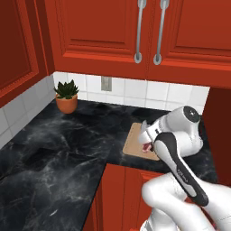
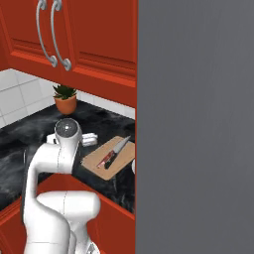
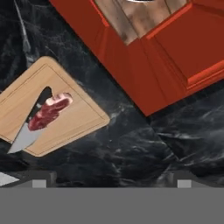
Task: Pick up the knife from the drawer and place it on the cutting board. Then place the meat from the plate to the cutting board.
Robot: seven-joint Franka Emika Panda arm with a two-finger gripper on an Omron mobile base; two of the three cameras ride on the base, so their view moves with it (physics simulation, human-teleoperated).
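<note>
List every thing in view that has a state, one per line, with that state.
knife: lying flat on the cutting board, partly under the meat.
meat: on the board, resting across the knife.
gripper: empty, above the counter, fingertips apart.
upper cabinet doors: closed.

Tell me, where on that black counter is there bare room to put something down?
The widest bare stretch of counter runs in front of the potted plant, to the left of the cutting board. The board itself is crowded: the knife and the meat lie across its middle, with bare wood only at its ends.
</note>
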